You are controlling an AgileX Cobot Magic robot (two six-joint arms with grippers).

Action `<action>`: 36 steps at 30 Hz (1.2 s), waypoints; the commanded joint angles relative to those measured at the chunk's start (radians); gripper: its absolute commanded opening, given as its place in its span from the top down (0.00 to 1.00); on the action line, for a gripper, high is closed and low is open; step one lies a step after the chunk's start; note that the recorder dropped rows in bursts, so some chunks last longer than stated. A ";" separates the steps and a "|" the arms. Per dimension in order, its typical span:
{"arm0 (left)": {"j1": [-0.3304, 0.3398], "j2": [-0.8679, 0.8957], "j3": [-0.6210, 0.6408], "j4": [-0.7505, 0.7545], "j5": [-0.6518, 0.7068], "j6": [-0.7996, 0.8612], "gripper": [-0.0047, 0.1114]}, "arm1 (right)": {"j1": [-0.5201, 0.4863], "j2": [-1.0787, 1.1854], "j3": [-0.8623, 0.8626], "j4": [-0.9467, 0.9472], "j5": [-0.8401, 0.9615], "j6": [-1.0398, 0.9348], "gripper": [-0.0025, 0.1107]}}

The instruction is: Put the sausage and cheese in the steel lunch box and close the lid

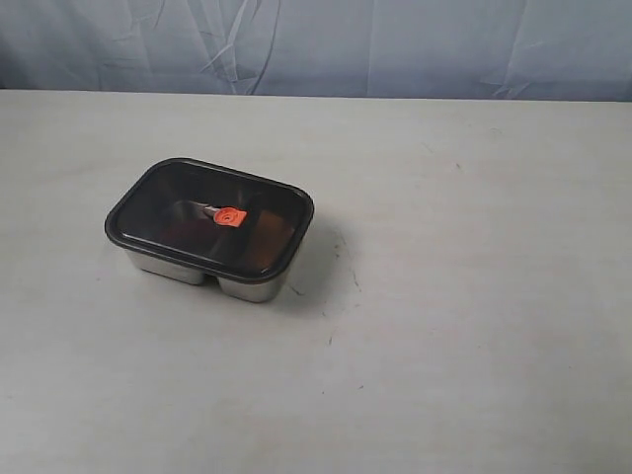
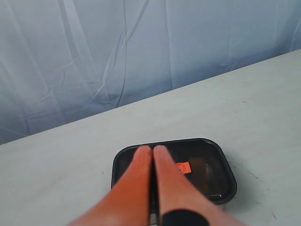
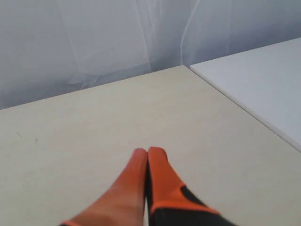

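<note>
Pale table — blue backdrop

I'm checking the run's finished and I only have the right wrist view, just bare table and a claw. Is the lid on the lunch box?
Observer: Yes, the lid sits on the steel lunch box, orange tab in its middle.
Operator: Any food left out on the table?
Observer: None shows on the table in the exterior view.
Operator: Where's the left claw?
Observer: The left claw is shut and empty, with the lid beyond its tips in its own camera.
</note>
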 commanded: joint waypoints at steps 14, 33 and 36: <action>0.000 -0.004 0.005 0.001 -0.007 -0.008 0.96 | -0.078 -0.181 0.087 0.243 0.110 -0.394 0.99; 0.000 -0.004 0.005 0.001 -0.007 -0.008 0.96 | -0.078 -0.251 0.157 0.381 0.089 -0.383 0.99; 0.000 -0.004 0.005 0.001 -0.007 -0.008 0.96 | -0.078 -0.251 0.157 0.381 0.087 -0.383 0.99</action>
